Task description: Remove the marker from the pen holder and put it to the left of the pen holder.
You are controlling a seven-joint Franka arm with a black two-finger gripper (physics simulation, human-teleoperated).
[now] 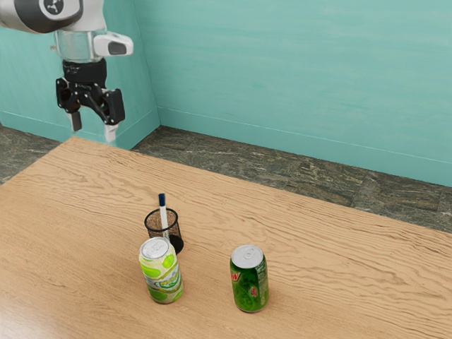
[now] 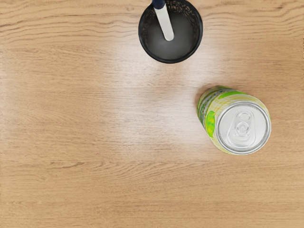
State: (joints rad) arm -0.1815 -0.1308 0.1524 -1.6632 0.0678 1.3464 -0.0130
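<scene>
Dark-green soda can [image 1: 251, 288]; black mesh pen holder [image 1: 153, 227], one marker [image 1: 163, 213] inside: white, blue-capped, leaning; my claw [image 1: 92, 127] wide open, empty

In the exterior view, the pale green can [image 1: 162, 277] hides the near lower part of the pen holder [image 1: 151, 227], and the marker's [image 1: 164, 212] lower end is lost behind it. The small print on that can and on the dark green can [image 1: 250, 289] is too small to read. The edges cut off the arm [image 1: 79, 46] and the desk [image 1: 332, 261]. In the wrist view, the edge crops the marker's cap [image 2: 158, 4] and the holder's rim.
</scene>
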